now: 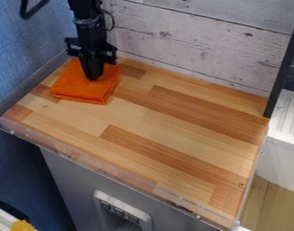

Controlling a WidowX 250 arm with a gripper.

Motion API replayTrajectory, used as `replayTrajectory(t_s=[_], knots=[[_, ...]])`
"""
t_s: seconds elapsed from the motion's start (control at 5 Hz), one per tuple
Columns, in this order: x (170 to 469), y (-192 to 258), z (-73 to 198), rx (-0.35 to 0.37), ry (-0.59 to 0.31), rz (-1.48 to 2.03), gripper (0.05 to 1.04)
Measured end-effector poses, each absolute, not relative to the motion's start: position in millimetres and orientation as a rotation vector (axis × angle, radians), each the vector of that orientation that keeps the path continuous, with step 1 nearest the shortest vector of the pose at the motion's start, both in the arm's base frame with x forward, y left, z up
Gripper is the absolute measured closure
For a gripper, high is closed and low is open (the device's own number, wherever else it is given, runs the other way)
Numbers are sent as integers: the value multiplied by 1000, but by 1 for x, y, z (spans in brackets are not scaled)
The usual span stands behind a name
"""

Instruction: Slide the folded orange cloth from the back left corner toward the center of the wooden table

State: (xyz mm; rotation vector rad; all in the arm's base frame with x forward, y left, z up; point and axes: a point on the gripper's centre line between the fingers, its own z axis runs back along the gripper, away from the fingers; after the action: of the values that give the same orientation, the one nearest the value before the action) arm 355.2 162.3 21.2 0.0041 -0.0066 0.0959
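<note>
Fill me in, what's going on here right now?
A black two-finger gripper hangs from the robot arm, pointing straight down over a folded orange cloth, its tips at the cloth or just above it; I can't tell whether it has a grip. The cloth lies flat near the far left corner of a striped wooden tabletop.

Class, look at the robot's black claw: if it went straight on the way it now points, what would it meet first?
The black claw points down, so it would probably meet the folded orange cloth first; whether they touch now is unclear.
</note>
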Motion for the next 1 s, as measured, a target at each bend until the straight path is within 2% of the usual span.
replayTrajectory(t_s=[0.4,1.0], knots=[[346,158,9,3,-12,88,1024],[328,129,8,3,-12,56,1025]])
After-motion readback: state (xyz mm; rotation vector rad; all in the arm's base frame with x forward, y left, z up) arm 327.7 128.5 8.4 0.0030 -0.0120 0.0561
